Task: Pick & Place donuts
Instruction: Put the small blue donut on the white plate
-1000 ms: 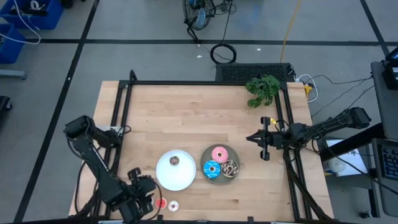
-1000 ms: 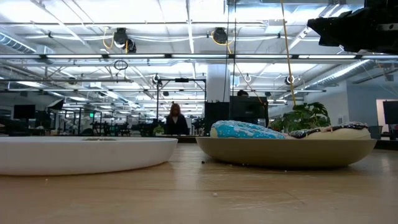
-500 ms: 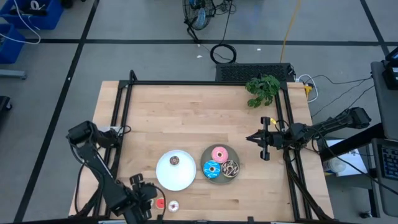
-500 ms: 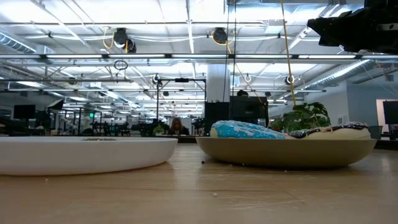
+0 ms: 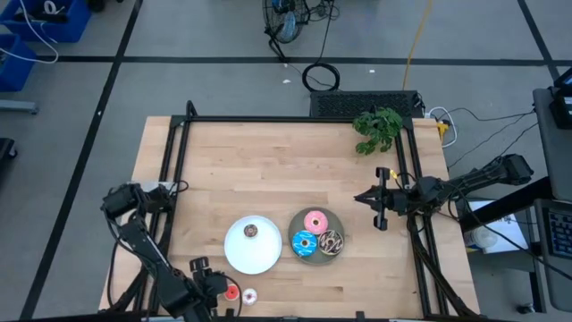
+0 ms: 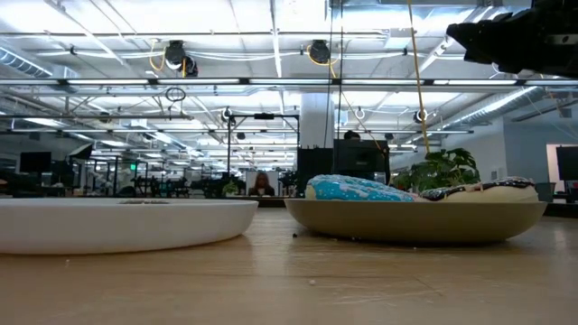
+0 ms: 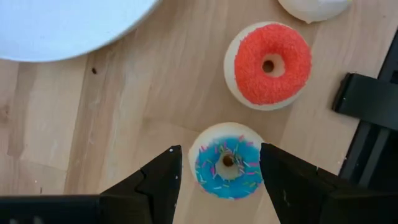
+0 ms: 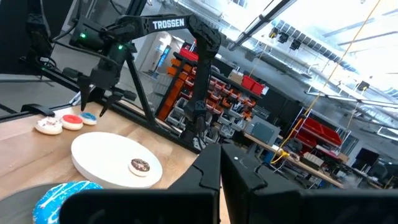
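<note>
- Progress stands at about the midpoint, we judge: four donuts sit on plates and three tiny ones lie loose on the wooden table.
- On the white plate we see a single tiny brown donut.
- The grey plate holds all three larger rings: the pink donut, the blue sprinkled donut and the dark brown drizzled donut, packed close together.
- Our left gripper hangs at the near edge of the table with its fingers spread, and the tiny blue donut lies on the wood right between the fingertips, not yet pinched.
- Just beyond that gripper's tips lies the tiny red donut, and past it we catch only the edge of the tiny white donut; the white plate's rim is near them, off to one side of the spread fingers.
- We judge the step in hand to be closing on the blue ring; the red and white ones would be left after it.
- Our right gripper waits well away from the plates at the table's right side, its fingers pressed together in its wrist view.
</note>
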Controlling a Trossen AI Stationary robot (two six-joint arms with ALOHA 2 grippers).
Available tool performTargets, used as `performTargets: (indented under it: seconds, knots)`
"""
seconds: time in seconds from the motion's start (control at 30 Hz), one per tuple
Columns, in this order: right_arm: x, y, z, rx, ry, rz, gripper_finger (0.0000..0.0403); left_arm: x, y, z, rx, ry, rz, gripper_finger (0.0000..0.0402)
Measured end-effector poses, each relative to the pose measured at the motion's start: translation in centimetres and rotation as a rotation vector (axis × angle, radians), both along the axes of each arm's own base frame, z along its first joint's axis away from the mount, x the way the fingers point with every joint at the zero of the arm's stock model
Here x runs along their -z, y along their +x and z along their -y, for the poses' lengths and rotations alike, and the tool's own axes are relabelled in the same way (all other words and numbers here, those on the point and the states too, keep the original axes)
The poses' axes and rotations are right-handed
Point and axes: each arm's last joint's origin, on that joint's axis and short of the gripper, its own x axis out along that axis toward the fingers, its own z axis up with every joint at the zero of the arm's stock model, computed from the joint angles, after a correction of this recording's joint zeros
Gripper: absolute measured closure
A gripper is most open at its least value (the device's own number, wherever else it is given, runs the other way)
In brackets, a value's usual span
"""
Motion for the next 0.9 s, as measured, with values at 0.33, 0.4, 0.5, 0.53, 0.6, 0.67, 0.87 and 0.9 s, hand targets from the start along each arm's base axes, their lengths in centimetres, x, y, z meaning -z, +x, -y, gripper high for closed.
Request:
performTargets:
  seconds: [0.33, 0.4, 0.5, 0.53, 0.6, 0.67, 0.87, 0.9]
  knots:
    - [0.0, 0.0, 0.0, 0.001, -0.018, -0.002, 0.0403, 0.1, -0.3, -0.2, -0.005, 0.02, -0.032, 0.0183]
    - [0.1, 0.0, 0.0, 0.001, -0.021, -0.004, 0.0403, 0.1, -0.3, -0.2, -0.004, 0.02, -0.031, 0.0183]
    - [0.1, 0.0, 0.0, 0.001, -0.02, -0.004, 0.0403, 0.1, -0.3, -0.2, -0.002, 0.025, -0.035, 0.0183]
    - [0.1, 0.0, 0.0, 0.001, -0.02, -0.004, 0.0403, 0.1, -0.3, -0.3, -0.002, 0.028, -0.037, 0.0183]
    - [0.1, 0.0, 0.0, 0.0, -0.017, -0.004, 0.0403, 0.1, -0.3, -0.3, -0.001, 0.032, -0.039, 0.0183]
    - [0.1, 0.0, 0.0, 0.0, -0.016, -0.005, 0.0403, 0.1, -0.3, -0.3, -0.001, 0.032, -0.039, 0.0183]
    - [0.1, 0.0, 0.0, -0.001, -0.014, -0.005, 0.0403, 1.0, -0.7, -0.9, -0.006, 0.053, -0.069, 0.0183]
    - [0.1, 0.0, 0.0, -0.001, -0.014, -0.005, 0.0403, 1.3, -0.8, -1.0, -0.009, 0.047, -0.079, 0.0183]
